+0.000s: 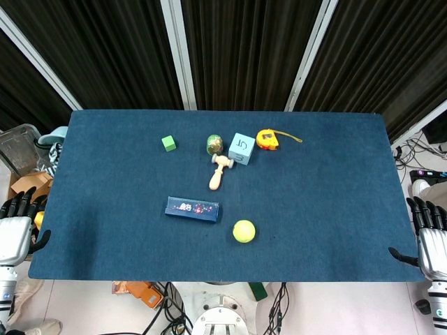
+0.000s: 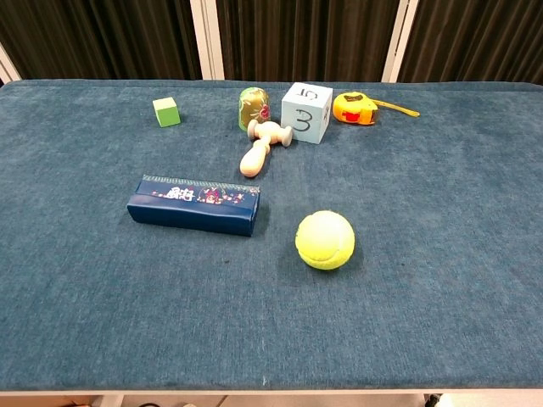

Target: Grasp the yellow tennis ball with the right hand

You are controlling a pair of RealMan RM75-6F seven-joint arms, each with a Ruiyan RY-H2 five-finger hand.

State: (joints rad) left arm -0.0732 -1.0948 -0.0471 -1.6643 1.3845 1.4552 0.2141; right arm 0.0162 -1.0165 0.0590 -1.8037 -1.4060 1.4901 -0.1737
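Yellow tennis ball [image 2: 325, 240] lies free on the table [image 1: 328, 209], well apart from the empty, spread-fingered right hand [image 1: 431, 244].

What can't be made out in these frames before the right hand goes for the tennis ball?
- Right hand: head view, cut off by the frame's right edge; absent from the chest view.
- Left hand: head view, cut by the left edge.
- Tennis ball underside: hidden by the ball itself.
- Dark blue box print: too small.
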